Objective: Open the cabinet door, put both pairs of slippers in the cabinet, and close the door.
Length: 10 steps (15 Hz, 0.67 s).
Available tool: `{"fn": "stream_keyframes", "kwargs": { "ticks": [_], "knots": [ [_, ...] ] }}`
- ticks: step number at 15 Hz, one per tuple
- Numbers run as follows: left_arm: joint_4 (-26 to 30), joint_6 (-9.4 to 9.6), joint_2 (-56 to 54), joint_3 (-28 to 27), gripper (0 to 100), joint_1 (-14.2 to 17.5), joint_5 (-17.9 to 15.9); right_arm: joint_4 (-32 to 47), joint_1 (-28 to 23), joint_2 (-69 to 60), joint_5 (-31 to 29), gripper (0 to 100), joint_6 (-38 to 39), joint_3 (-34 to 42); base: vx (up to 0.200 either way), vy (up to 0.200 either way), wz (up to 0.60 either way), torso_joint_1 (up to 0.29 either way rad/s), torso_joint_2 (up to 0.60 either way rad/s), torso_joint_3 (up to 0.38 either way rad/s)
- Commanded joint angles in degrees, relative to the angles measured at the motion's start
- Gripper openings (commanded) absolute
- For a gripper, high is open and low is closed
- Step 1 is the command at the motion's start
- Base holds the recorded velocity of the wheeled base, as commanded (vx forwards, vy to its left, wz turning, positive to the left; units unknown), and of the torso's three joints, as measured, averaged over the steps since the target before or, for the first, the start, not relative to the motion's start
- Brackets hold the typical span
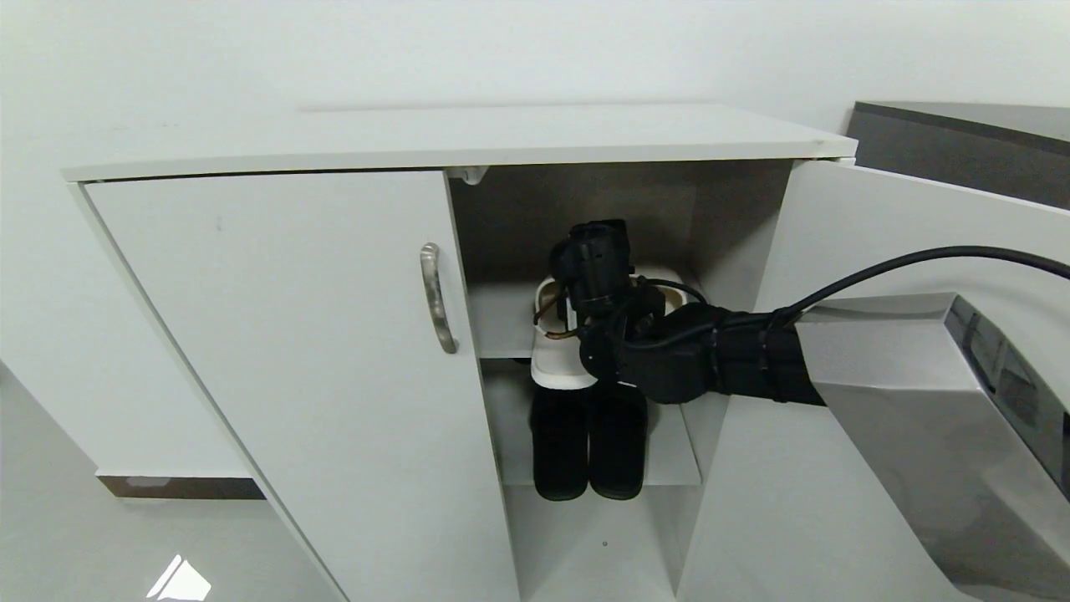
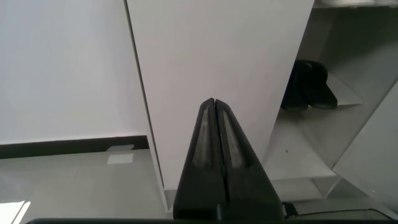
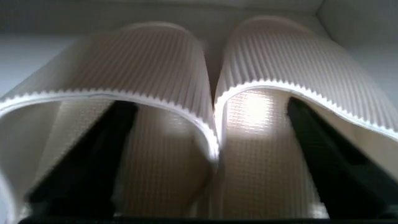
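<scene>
**White slippers** [image 1: 558, 366]: one pair, ribbed straps, side by side on the upper shelf [image 1: 501, 322] of the cabinet [image 1: 468, 138]. Toes point inward, and the heel of one overhangs the shelf's front edge.

**Right end effector** [image 3: 208, 106]: inside the cabinet, at the heel end of the white pair. It is spread, with one of its fingers [image 3: 87, 162] under each strap. The two inner strap walls lie between the fingers, and a gap shows on either side. A black cable [image 1: 919, 255] runs back along the arm.

**Black slippers** [image 1: 585, 451]: one pair, at 6 o'clock from the white pair, on the lower shelf [image 1: 673, 460]. They touch each other, with heels at or just past the shelf's front edge.

**Right door** [image 1: 836, 242]: at 3 o'clock from the slippers, swung open.

**Left door** [image 1: 292, 351]: at 9 o'clock from the slippers, closed. An upright metal handle [image 1: 436, 297] sits near its inner edge.

**Left end effector** [image 2: 214, 106]: pressed together, holding nothing. It is in front of the closed left door, well apart from both pairs.

**Surroundings**: a pale floor [image 1: 75, 535] at 7 o'clock, a white wall [image 1: 251, 50] behind the cabinet, and a dark grey unit [image 1: 961, 142] at 2 o'clock beyond the open door.
</scene>
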Motion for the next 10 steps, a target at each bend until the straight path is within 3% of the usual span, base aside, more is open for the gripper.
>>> {"fn": "stream_keyframes", "kwargs": {
  "ticks": [1, 10],
  "knots": [
    [0.0, 0.0, 0.0, 0.0, 0, 0.0, 0.0, -0.3, 0.7, -1.9, 0.0, 100, 0.0, -0.1, 0.0, 0.0, 0.0, 0.0, 0.0, 0.0],
    [0.0, 0.0, 0.0, 0.0, 0, 0.0, 0.0, -0.2, 1.1, -3.8, 0.0, 100, 0.1, 1.3, 0.0, 0.0, 0.0, 0.0, 0.0, 0.0]
  ]
}}
